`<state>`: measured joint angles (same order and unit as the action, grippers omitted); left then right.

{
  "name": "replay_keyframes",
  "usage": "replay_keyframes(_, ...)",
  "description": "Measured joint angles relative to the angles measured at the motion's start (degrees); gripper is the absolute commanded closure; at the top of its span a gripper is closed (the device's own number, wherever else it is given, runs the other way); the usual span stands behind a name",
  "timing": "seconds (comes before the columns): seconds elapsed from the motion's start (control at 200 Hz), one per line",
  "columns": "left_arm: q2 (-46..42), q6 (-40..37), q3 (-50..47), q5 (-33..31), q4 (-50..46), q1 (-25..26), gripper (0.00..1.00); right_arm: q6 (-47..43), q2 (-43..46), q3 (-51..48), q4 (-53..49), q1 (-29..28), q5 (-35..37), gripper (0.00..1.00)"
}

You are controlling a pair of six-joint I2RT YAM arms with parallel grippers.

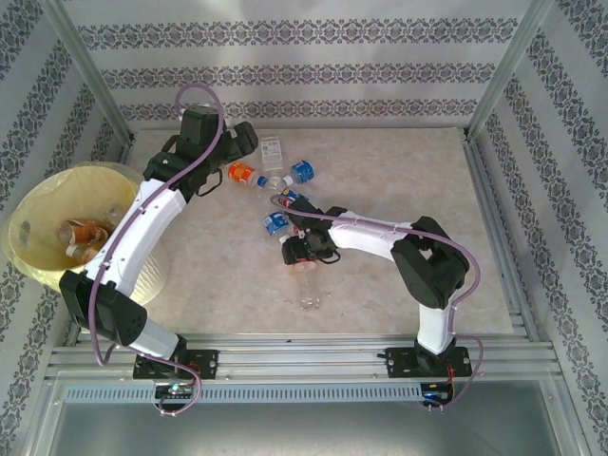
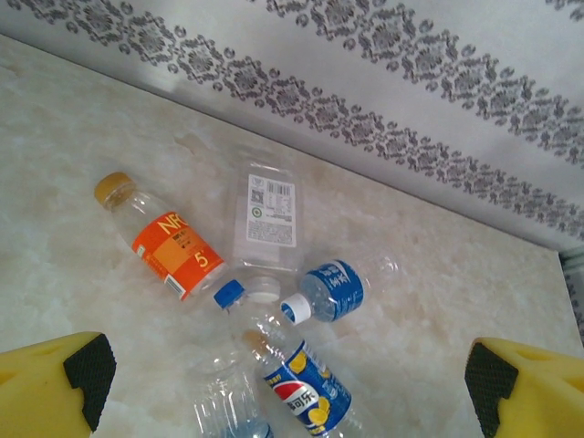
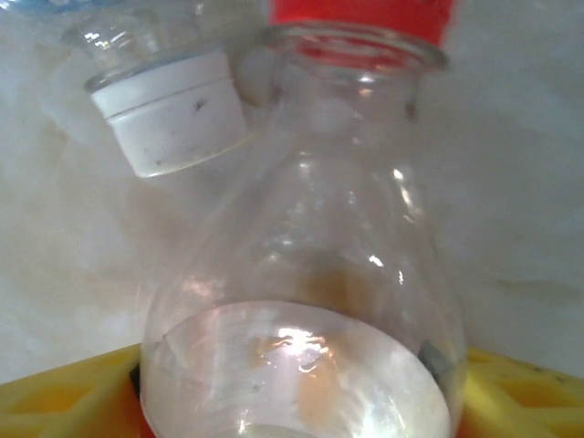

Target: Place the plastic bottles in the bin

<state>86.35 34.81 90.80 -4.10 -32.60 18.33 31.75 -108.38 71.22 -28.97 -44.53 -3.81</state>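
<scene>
Pale-yellow, the bin [image 1: 57,204] sits at the left edge of the surface [image 1: 399,190] with a few plastic bottles [image 1: 81,236] inside, as I see from above. My left wrist view has the left end effector [image 2: 283,379] spread wide above an orange-labelled bottle [image 2: 169,246] and a Pepsi bottle [image 2: 301,388], I judge to straddle one. My right wrist view shows the right end effector [image 3: 297,401] closing on a clear red-labelled bottle [image 3: 301,274], seemingly for the carry binward.
</scene>
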Motion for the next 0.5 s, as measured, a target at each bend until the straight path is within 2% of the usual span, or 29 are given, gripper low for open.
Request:
replay_keyframes(0.22, -0.1, -3.2, -1.5, 4.0, 1.2, 0.0, 0.0, 0.1, 4.7, -3.8, 3.6, 0.1, 1.1, 0.36)
replay_keyframes(0.355, -1.2, -5.7, -4.5, 8.2, 3.7, 0.0, 0.0, 1.1, 12.9, -8.2, 8.9, 1.4, 1.1, 0.37)
replay_keyframes(0.5, -6.1, -8.7, -11.7, 15.9, 9.4, 0.0, 0.0, 2.7, 22.8, -12.5, 16.7, 5.3, 1.0, 0.38)
